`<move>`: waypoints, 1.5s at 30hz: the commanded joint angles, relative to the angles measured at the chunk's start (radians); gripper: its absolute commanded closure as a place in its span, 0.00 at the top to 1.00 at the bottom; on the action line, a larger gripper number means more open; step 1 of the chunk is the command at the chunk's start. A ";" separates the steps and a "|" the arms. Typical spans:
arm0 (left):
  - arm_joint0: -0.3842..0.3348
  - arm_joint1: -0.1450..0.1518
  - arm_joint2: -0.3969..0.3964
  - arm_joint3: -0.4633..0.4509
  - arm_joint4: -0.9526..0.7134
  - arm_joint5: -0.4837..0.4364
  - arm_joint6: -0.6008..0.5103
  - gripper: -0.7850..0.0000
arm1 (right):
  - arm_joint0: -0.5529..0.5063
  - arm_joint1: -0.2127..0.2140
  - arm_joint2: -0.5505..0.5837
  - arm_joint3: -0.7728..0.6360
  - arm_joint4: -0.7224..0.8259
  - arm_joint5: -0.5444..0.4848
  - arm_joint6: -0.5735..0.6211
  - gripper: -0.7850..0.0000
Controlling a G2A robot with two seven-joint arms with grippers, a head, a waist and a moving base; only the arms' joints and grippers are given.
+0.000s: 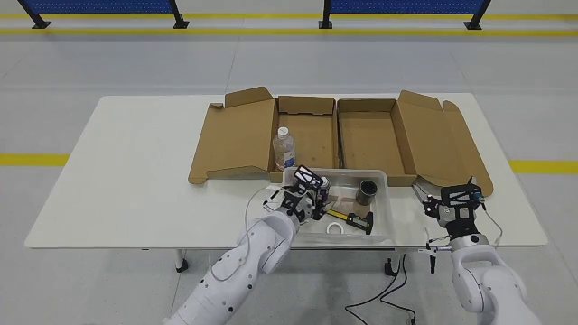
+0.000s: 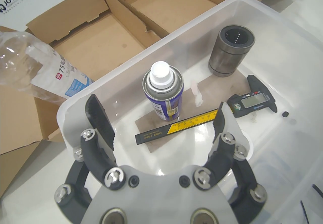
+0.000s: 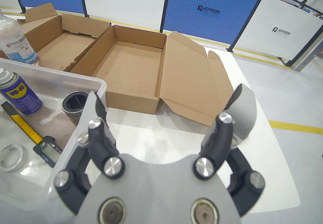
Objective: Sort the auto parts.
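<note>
Two cardboard boxes point(image 1: 307, 140) point(image 1: 366, 140); one bin point(image 2: 161, 43); one can point(image 2: 164, 93); one caliper point(image 2: 191, 122)

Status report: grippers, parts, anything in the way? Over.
Left gripper open, above spray can in bin. Right gripper open, beside bin over table. Bushing, caliper also in bin. Bottle upright at bin's far side.

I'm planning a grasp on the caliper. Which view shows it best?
The left wrist view: the digital caliper lies nearly whole, beam and display, in the clear bin. The right wrist view shows it foreshortened at the bin wall; the top view shows just a dark and yellow strip.
</note>
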 commanded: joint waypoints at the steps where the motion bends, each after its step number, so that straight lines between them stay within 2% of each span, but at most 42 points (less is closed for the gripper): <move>1: -0.016 -0.008 0.015 0.027 -0.005 0.014 0.005 1.00 | 0.000 0.000 0.000 0.000 0.000 0.000 0.000 1.00; 4: -0.033 -0.022 0.029 0.057 -0.043 0.044 0.009 0.99 | 0.000 0.000 0.000 0.000 0.000 0.000 0.000 1.00; 7: -0.051 -0.036 0.050 0.080 -0.058 0.064 0.012 0.89 | 0.000 0.000 0.000 0.000 0.000 0.000 0.000 1.00; 13: -0.077 -0.058 0.080 0.125 -0.078 0.096 0.024 0.88 | 0.000 0.000 0.000 0.000 0.000 0.000 0.000 1.00; 15: -0.084 -0.064 0.085 0.140 -0.081 0.104 0.029 0.83 | 0.000 0.000 0.000 0.000 0.000 0.000 0.000 1.00; 17: -0.092 -0.070 0.086 0.157 -0.090 0.109 0.032 0.75 | 0.000 0.000 0.000 0.000 0.000 0.000 0.000 1.00; 18: -0.096 -0.072 0.086 0.164 -0.092 0.110 0.034 0.68 | 0.000 0.000 0.000 0.000 0.000 0.000 0.000 1.00; 19: -0.099 -0.074 0.086 0.171 -0.092 0.111 0.036 0.54 | 0.000 0.000 0.000 0.000 0.000 0.000 0.000 1.00; 22: -0.106 -0.078 0.084 0.185 -0.094 0.114 0.041 0.39 | 0.000 0.000 0.000 0.000 0.000 0.000 0.000 1.00; 27: -0.110 -0.082 0.075 0.198 -0.091 0.110 0.050 0.01 | 0.000 0.000 0.000 0.000 0.000 0.000 0.000 1.00; 31: -0.102 -0.077 0.058 0.185 -0.070 0.093 0.065 0.00 | 0.000 0.000 0.000 0.000 0.000 0.000 0.000 1.00; 35: -0.071 -0.060 0.020 0.129 -0.040 0.045 0.088 0.00 | 0.000 0.000 0.000 0.000 0.000 0.000 0.000 1.00; 39: -0.028 -0.038 -0.032 0.028 -0.008 -0.011 0.077 0.00 | 0.000 0.000 0.000 0.000 0.000 0.000 0.000 1.00; 45: 0.065 -0.005 -0.118 -0.156 -0.013 -0.117 -0.005 0.00 | 0.000 0.000 0.000 0.000 0.000 0.000 0.000 1.00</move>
